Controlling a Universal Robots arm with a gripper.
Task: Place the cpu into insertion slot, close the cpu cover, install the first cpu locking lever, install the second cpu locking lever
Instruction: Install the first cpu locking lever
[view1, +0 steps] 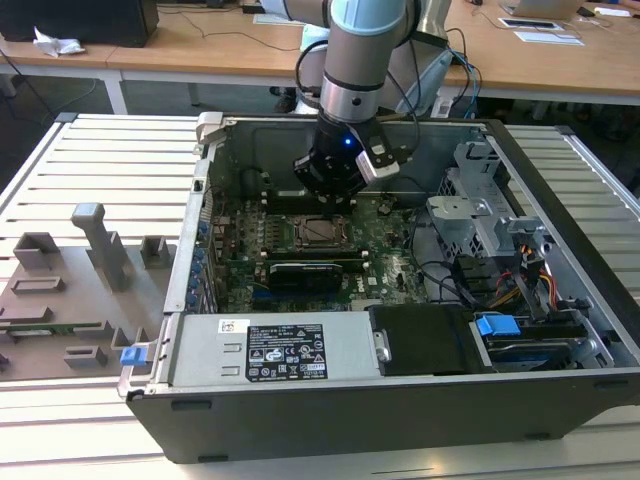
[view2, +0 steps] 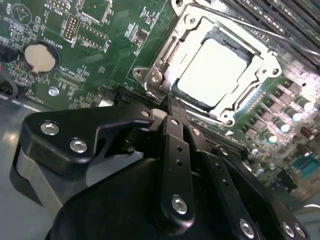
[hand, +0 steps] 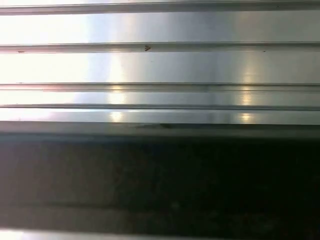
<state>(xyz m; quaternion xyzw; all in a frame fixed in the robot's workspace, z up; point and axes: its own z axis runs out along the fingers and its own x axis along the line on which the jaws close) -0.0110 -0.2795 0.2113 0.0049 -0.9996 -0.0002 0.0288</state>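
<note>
The cpu (view2: 212, 70) lies flat in the insertion slot (view1: 322, 230), its silvery top glaring bright in the second wrist view. The cpu cover (view2: 200, 26), a grey metal frame, is down around it, and the chip shows through its window. My gripper (view2: 169, 103) hovers just off one edge of the socket, black fingers (view2: 175, 135) drawn together with nothing visible between them. In the exterior view the gripper (view1: 335, 203) hangs low inside the open computer case, directly behind the socket. I cannot make out how the locking levers sit.
A power-supply box (view1: 270, 350) spans the case's front, a long black card (view1: 315, 270) lies between it and the socket, and a drive cage (view1: 480, 215) with cables stands on the exterior view's right. A grey fixture tray (view1: 70, 290) is outside the case. Ribbed metal slats (hand: 160, 65) show in the first wrist view.
</note>
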